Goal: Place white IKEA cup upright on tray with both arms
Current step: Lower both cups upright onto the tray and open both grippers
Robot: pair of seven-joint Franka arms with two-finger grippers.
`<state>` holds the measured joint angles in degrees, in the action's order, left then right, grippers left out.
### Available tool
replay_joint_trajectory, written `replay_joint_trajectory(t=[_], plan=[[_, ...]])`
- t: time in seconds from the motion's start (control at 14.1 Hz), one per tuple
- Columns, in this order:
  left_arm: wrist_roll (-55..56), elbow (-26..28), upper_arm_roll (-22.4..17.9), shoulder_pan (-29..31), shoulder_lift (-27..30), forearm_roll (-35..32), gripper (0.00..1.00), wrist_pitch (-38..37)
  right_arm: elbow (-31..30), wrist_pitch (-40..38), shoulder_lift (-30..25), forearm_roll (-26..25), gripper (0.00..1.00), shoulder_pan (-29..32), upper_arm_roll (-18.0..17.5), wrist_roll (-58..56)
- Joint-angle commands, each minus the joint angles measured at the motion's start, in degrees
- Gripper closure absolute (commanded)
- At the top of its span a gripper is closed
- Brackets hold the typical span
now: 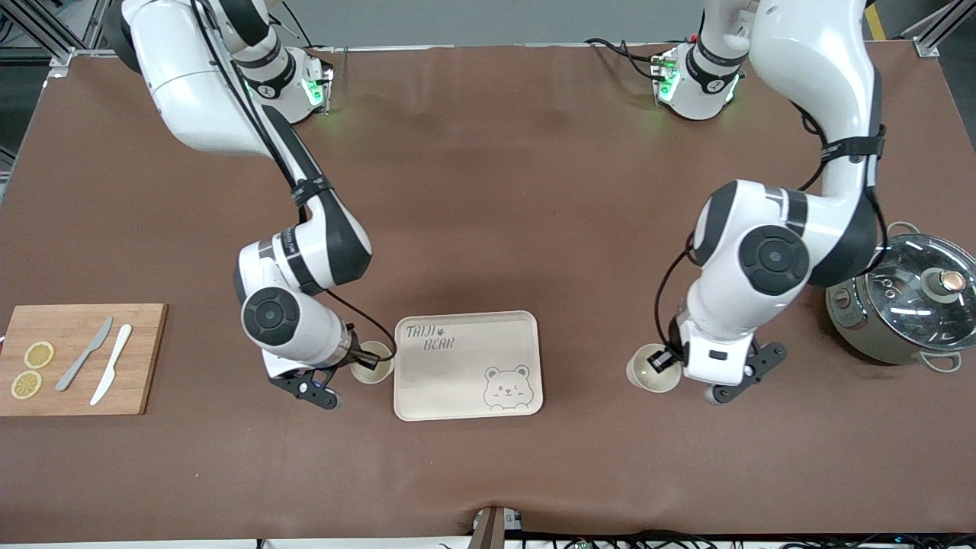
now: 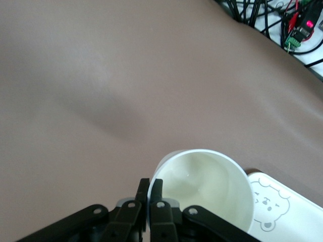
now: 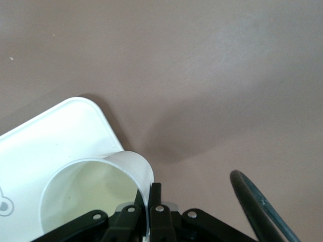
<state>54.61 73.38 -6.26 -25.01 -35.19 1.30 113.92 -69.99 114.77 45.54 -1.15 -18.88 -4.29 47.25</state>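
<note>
Front view is showing each gripper pinching a white cup's rim: right gripper (image 1: pixel 358 364) holding its cup (image 1: pixel 372 361) just beside the tray (image 1: pixel 467 335), nearer than left gripper (image 1: pixel 665 361) holding its cup (image 1: pixel 653 368)

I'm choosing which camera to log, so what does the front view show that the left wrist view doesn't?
Front only: the right gripper pinching a second cup, a cutting board with knives, a pot.
Left wrist only: the left gripper closed on the rim of its cup, seen close.
Both: that cup and the tray.
</note>
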Motion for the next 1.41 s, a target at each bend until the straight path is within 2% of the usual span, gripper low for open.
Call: replay_joint_trajectory(t=[0.0, 0.42, 0.71, 1.06, 1.13, 1.2, 1.27, 1.34], plan=[[5.0, -3.1, -0.8, -2.8, -2.6, 0.2, 1.0, -0.1, 0.8, 1.6, 1.1, -0.4, 1.0, -0.7, 0.5, 3.6], [15.1, -3.3, -0.9, -9.2, -5.7, 0.2, 1.0, 3.0, 0.2, 6.9, 3.3, -0.2, 1.0, -2.5, 0.5, 9.5], [21.4, -3.3, -1.0, -12.9, -9.2, 0.2, 1.0, 7.7, 0.2, 9.9, 5.4, -0.4, 1.0, -4.8, 0.5, 13.3], [24.0, -3.3, -0.9, -15.3, -12.8, 0.2, 1.0, 11.4, 0.2, 11.1, 6.0, -0.4, 0.99, -5.2, 0.5, 13.9], [24.0, -3.3, -1.0, -15.7, -13.5, 0.1, 1.0, 12.0, 0.2, 11.1, 6.0, -0.4, 0.92, -5.2, 0.5, 13.9], [24.2, -3.3, -1.0, -15.9, -14.1, 0.1, 1.0, 12.1, 0.2, 11.1, 6.0, -0.3, 0.78, -5.2, 0.5, 13.9], [24.2, -3.3, -1.0, -16.2, -14.6, 0.0, 1.0, 12.4, 0.2, 11.2, 6.0, -0.3, 0.12, -5.2, 0.5, 13.9], [24.2, -3.3, -1.0, -16.5, -15.0, 0.0, 1.0, 12.9, 0.2, 11.2, 6.0, -0.4, 0.0, -5.2, 0.4, 13.9]])
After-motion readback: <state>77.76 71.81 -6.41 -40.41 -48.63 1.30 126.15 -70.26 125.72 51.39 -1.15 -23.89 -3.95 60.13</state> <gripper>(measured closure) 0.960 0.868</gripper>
